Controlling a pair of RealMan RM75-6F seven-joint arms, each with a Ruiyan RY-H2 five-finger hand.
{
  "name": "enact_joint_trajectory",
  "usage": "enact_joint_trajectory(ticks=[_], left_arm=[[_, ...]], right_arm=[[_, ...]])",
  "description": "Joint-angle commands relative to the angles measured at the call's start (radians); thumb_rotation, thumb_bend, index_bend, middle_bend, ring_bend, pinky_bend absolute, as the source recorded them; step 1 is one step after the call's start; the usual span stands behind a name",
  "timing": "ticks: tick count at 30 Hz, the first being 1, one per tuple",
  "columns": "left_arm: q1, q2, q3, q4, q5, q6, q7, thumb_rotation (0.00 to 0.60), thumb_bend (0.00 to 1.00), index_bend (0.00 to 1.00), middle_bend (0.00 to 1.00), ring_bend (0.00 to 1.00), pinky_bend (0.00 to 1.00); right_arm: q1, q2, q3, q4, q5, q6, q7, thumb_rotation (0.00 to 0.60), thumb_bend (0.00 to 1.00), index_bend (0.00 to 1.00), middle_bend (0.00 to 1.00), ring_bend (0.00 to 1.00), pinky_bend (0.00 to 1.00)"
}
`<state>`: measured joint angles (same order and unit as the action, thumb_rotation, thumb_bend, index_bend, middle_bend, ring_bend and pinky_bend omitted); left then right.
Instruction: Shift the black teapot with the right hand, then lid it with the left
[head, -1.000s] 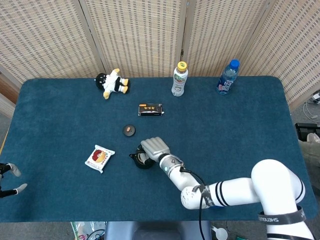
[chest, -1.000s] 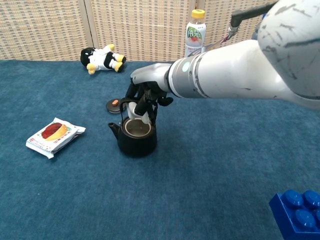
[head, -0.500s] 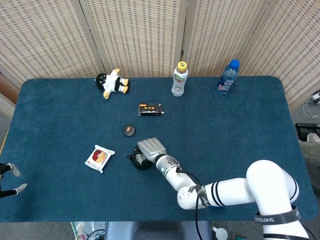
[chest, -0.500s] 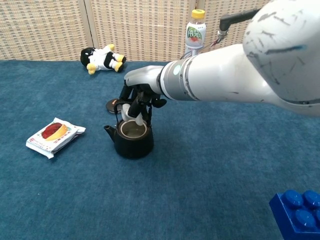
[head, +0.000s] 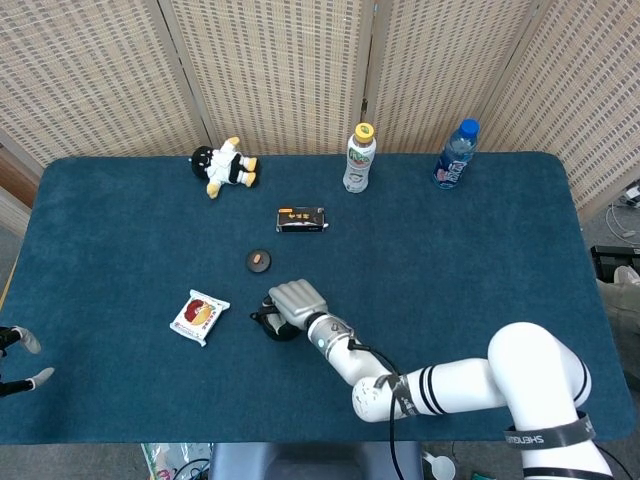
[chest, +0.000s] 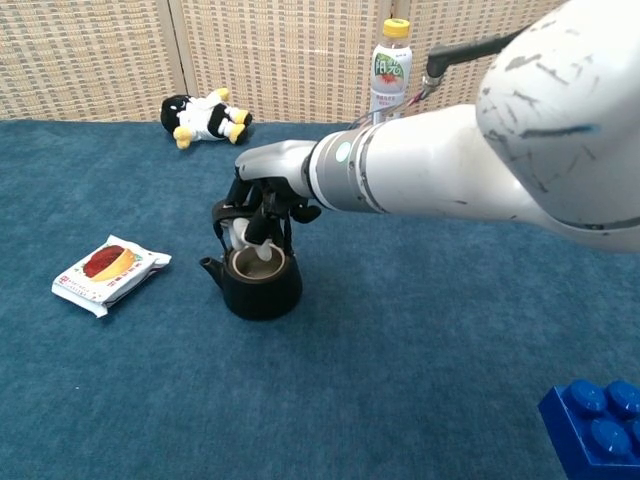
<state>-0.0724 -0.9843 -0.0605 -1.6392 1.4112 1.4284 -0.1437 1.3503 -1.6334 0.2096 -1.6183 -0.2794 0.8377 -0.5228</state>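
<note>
The black teapot (chest: 258, 284) stands lidless on the blue cloth, its spout pointing left; the head view shows only its left side (head: 264, 324). My right hand (chest: 262, 193) (head: 297, 301) reaches down from above and grips the teapot's thin handle, fingers curled round it. The flat black lid (head: 259, 260) with an orange knob lies apart, just behind the pot, partly hidden by the hand in the chest view (chest: 220, 210). My left hand (head: 20, 358) hangs off the table's left edge, fingers apart, holding nothing.
A snack packet (head: 200, 316) (chest: 110, 272) lies left of the teapot. A small black box (head: 301, 219), a plush toy (head: 225, 165) (chest: 205, 117) and two bottles (head: 359, 158) (head: 455, 154) stand further back. A blue block (chest: 598, 418) sits at the chest view's lower right.
My right hand has dragged the teapot steadily leftward, toward the snack packet and nearer the lid. The left hand has stayed put.
</note>
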Motion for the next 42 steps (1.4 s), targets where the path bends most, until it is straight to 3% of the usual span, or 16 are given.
enact_joint_trajectory(ticks=[1, 10, 24, 42], left_arm=[[0.000, 0.000, 0.000, 0.001, -0.001, 0.000, 0.000, 0.600, 0.11, 0.58, 0.53, 0.38, 0.48], [-0.001, -0.001, 0.001, 0.000, 0.000, -0.002, 0.005, 0.600, 0.11, 0.58, 0.53, 0.38, 0.48], [0.000, -0.001, 0.002, 0.000, 0.002, 0.000, 0.009, 0.600, 0.11, 0.58, 0.53, 0.38, 0.48], [0.000, 0.000, 0.003, -0.003, 0.002, 0.000, 0.008, 0.600, 0.11, 0.58, 0.53, 0.38, 0.48]], right_arm=[[-0.007, 0.007, 0.002, -0.007, -0.012, -0.007, 0.008, 0.600, 0.52, 0.57, 0.61, 0.53, 0.91], [-0.006, 0.031, -0.012, -0.026, -0.013, -0.014, 0.002, 0.600, 0.28, 0.57, 0.57, 0.50, 0.91], [0.007, 0.054, -0.031, -0.045, 0.001, -0.021, -0.009, 0.600, 0.12, 0.55, 0.54, 0.48, 0.88], [0.019, 0.067, -0.048, -0.054, 0.010, -0.035, -0.004, 0.600, 0.10, 0.53, 0.52, 0.45, 0.55]])
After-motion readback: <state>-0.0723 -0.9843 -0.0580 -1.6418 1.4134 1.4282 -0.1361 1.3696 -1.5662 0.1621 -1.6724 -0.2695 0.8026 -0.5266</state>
